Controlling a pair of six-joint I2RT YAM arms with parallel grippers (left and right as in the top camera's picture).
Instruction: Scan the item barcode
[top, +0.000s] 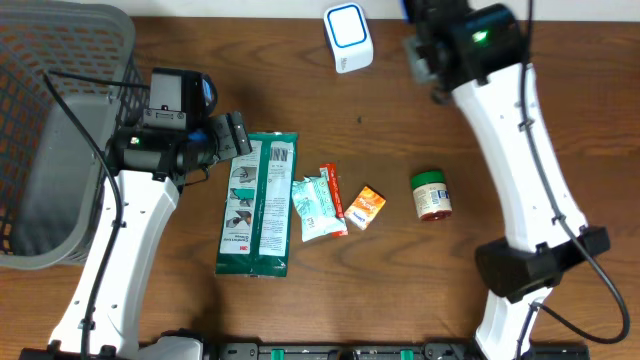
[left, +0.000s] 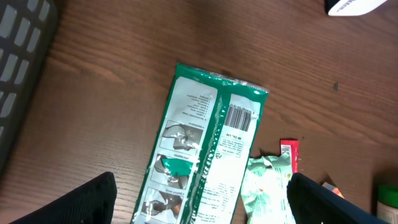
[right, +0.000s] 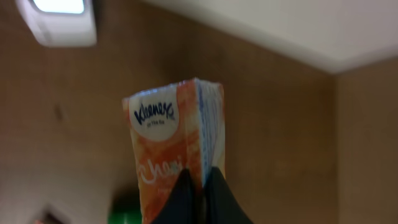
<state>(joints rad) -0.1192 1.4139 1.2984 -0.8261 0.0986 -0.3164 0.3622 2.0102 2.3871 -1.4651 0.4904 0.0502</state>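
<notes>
Kleenex pack (right: 174, 143) - pinched at near edge by right gripper (right: 200, 177), tips pressed together on it, rest of pack sticking out past fingertips, logo face toward wrist camera. Scanner (right: 62, 18) beyond pack, up-left of gripper, apart. Likely lifted to present code side to scanner; code itself not visible. Left gripper (left: 202, 205) spread wide, empty, above green packet (left: 205, 149) - packet barcode (left: 240, 117) face-up ahead of fingers, probably next item.

Green packet (top: 258, 205) beside left claw (top: 240, 134)
</notes>
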